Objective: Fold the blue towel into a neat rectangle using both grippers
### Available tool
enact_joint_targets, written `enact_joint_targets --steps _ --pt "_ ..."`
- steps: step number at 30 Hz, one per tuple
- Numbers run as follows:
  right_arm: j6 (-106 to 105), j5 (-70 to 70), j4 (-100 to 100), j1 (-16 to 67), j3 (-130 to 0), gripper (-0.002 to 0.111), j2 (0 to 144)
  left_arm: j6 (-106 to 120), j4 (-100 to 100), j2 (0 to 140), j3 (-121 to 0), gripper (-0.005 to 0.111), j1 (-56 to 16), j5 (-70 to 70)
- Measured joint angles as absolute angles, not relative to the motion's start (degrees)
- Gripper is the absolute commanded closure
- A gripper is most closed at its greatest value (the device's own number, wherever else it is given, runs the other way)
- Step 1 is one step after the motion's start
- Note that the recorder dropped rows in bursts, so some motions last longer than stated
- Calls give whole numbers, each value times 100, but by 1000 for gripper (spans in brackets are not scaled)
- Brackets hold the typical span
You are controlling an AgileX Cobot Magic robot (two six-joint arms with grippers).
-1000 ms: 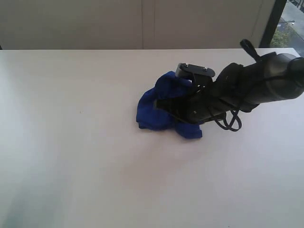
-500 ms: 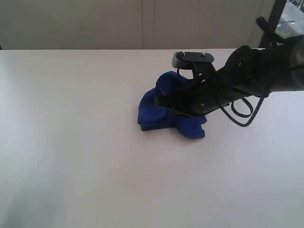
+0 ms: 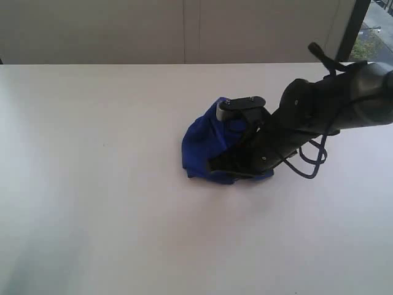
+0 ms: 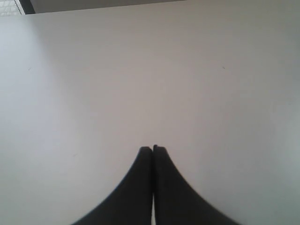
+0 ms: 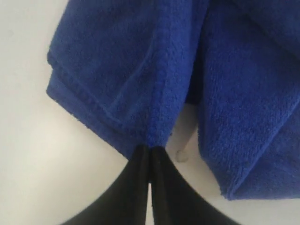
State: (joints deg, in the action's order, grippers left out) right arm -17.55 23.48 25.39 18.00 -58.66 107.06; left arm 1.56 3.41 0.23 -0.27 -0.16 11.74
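Note:
The blue towel (image 3: 204, 146) lies bunched in a heap near the middle of the white table (image 3: 92, 184). My right gripper (image 3: 215, 165) is low at the heap's near side, shut on a fold of the blue towel (image 5: 140, 70); in the right wrist view the cloth's hem runs straight into the closed gripper (image 5: 151, 149). A small white tag (image 5: 183, 149) hangs beside the fingertips. My left gripper (image 4: 153, 149) is shut with nothing in it, over bare table. It does not show in the exterior view.
The right arm's black body and looping cables (image 3: 310, 163) reach in from the right. A pale wall (image 3: 184, 31) runs behind the table's far edge, with a dark window frame (image 3: 350, 27) at the far right.
The right gripper has tilted down and swung toward the near side of the heap, dragging the held fold with it. The towel has bunched tighter and shifted slightly toward the front.

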Motion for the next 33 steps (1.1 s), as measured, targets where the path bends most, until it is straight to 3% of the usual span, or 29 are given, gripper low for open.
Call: enact_joint_targets --steps 9,23,33 --pt "-1755 2307 2539 1800 -5866 108 10746 156 341 23 -27 107 -16 1174" --pt "-1946 2782 2617 1800 -5866 108 9362 156 341 23 -27 107 -16 1174" --pt "-2008 2691 2617 1800 -5866 108 10248 156 341 23 -27 107 -16 1174"
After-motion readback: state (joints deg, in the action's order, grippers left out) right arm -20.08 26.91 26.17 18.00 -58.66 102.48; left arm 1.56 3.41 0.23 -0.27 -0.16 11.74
